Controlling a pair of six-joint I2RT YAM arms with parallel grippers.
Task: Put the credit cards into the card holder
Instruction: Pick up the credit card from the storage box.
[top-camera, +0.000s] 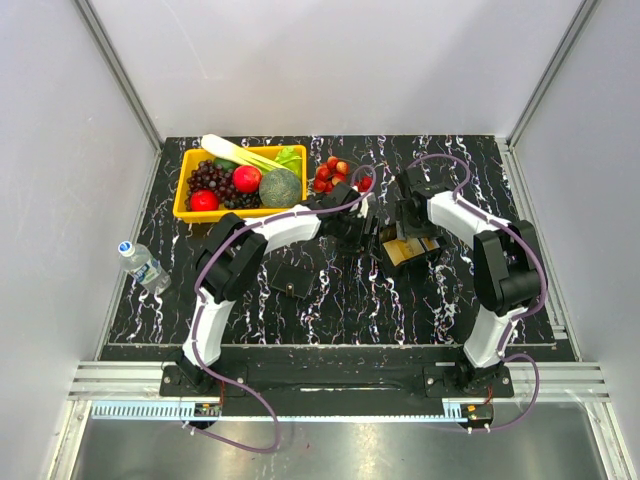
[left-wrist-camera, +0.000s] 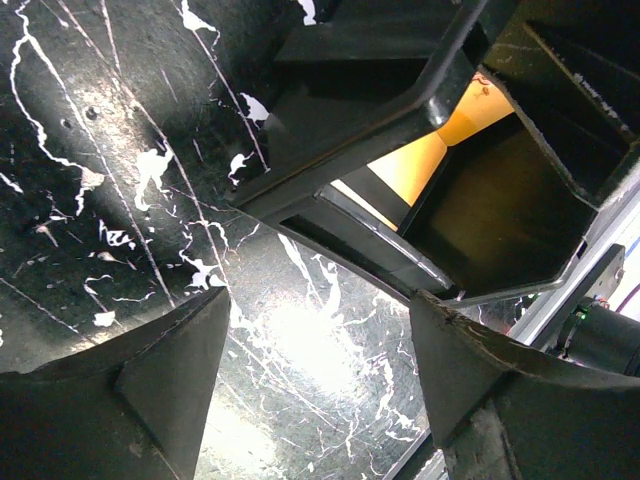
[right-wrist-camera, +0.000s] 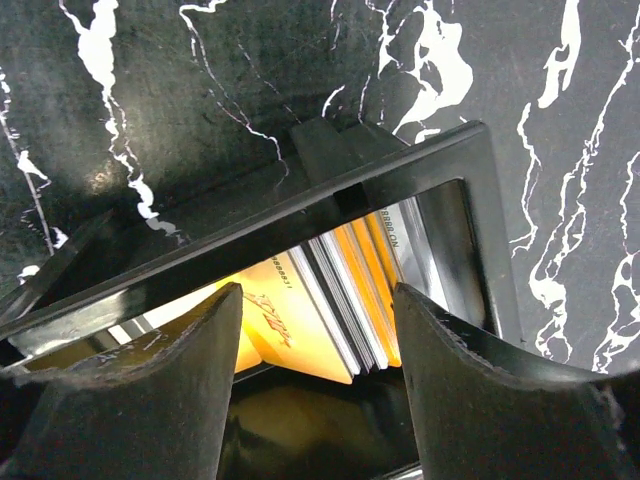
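Both arms meet near the middle of the black, white-veined table (top-camera: 350, 310).

Right pincer (right-wrist-camera: 318, 292): jaws stand wide apart, gripping nothing. It is poised directly over the black tray (right-wrist-camera: 300, 215), one fingertip (right-wrist-camera: 200, 340) on each side of the gap. The credit cards (right-wrist-camera: 345, 300) show in that gap. They are orange-gold with pale edges and stand fanned and tilted on edge inside the tray, just beyond the fingertips. Whether a fingertip touches a card cannot be told.

Left pincer (left-wrist-camera: 320, 300): jaws likewise spread, nothing held. Bare table lies between its fingertips (left-wrist-camera: 190, 340). The tray's wall (left-wrist-camera: 500, 210) rises just ahead and to the right of it, and a wedge of orange card (left-wrist-camera: 420, 165) shows through the tray's open side.

From above, the left pincer (top-camera: 368, 215) and right pincer (top-camera: 405, 228) sit close together, and the tray (top-camera: 432, 255) with its cards (top-camera: 405, 250) lies under and just in front of the right one. The card holder (top-camera: 292, 281), a small flat black case, lies on the table in front and to the left of the left pincer, beside that arm's forearm and well apart from the tray. Whether it lies open or folded cannot be told.

A yellow basket (top-camera: 178, 205) of produce stands just to the left of the left pincer.
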